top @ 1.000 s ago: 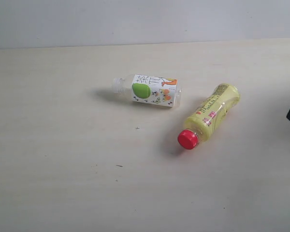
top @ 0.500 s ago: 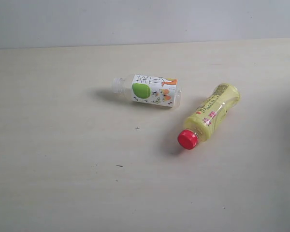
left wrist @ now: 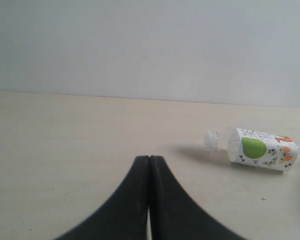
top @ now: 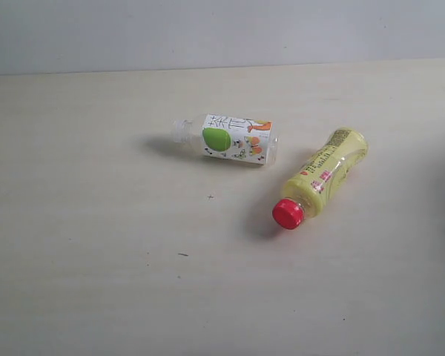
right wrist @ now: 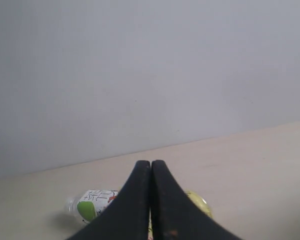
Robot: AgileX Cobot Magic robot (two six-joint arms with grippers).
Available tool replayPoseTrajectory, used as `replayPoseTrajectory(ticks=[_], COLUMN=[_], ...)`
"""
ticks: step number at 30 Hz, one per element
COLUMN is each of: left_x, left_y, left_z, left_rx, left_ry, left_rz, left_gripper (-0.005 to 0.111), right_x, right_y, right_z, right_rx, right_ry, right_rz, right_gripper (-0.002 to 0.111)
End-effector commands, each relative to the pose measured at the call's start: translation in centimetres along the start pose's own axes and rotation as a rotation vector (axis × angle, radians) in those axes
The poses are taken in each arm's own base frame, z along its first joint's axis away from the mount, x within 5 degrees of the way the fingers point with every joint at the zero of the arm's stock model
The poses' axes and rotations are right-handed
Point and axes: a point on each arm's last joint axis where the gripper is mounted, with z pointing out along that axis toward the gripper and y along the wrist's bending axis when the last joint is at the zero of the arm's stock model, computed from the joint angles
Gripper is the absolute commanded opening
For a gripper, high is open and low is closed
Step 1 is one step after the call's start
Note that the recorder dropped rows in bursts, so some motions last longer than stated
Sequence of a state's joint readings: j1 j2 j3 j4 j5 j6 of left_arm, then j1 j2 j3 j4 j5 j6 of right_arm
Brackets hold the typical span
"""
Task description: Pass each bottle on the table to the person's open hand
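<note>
Two bottles lie on their sides on the pale table (top: pixel 81 222). The white-labelled bottle with the green apple (top: pixel 233 138) rests near the middle; it also shows in the left wrist view (left wrist: pixel 260 149) and the right wrist view (right wrist: pixel 92 205). The yellow bottle with the red cap (top: pixel 322 176) lies to its right, and the right wrist view shows only a bit of it (right wrist: pixel 199 202). My left gripper (left wrist: pixel 149 159) is shut and empty, well short of the apple bottle. My right gripper (right wrist: pixel 150 163) is shut and empty, pulled back from both bottles. Neither gripper appears in the exterior view. The other two bottles and the person's hand are out of view.
A plain grey wall (top: pixel 222 30) runs along the table's far edge. Small dark specks (top: pixel 182 254) mark the tabletop in front of the bottles.
A dark shape at the exterior view's right edge, seen one second ago, has slid out of frame. Both bottles lie where they were.
</note>
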State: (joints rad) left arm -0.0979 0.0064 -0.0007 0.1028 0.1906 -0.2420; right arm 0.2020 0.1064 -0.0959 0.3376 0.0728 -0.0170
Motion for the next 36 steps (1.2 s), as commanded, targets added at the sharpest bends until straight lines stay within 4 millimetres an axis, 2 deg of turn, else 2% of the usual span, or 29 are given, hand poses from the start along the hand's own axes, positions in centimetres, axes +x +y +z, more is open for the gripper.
replayPoseTrajectory(ticks=[1,6,8,24,33,36], left_x=[-0.02,-0.02,-0.02,-0.02,-0.02,-0.02], left_y=[-0.04,-0.04,-0.04,-0.04,-0.04,-0.04], left_z=[-0.05,-0.05,-0.05,-0.05,-0.05,-0.05], left_rx=[0.007,0.007,0.007,0.007,0.007,0.007], left_ry=[-0.006,-0.006,-0.006,-0.006,-0.006,-0.006], left_rz=[-0.001,-0.001,-0.001,-0.001,-0.001,-0.001], left_gripper=[0.0,0.0,0.0,0.0,0.0,0.0], right_x=[0.94,1.93,1.39,1.9,1.02,1.29], right_y=[-0.4,-0.93,-0.74,-0.88,-0.53,-0.57], right_z=[-0.13,-0.1,-0.14,-0.1,-0.19,-0.15], right_rx=[0.016,0.019,0.0,0.015,-0.023,-0.015], right_ry=[0.012,-0.05,-0.11,-0.052,-0.151,-0.122], right_rz=[-0.038,-0.077,-0.069,-0.115,-0.053,-0.126], right_gripper=[0.0,0.0,0.0,0.0,0.0,0.0])
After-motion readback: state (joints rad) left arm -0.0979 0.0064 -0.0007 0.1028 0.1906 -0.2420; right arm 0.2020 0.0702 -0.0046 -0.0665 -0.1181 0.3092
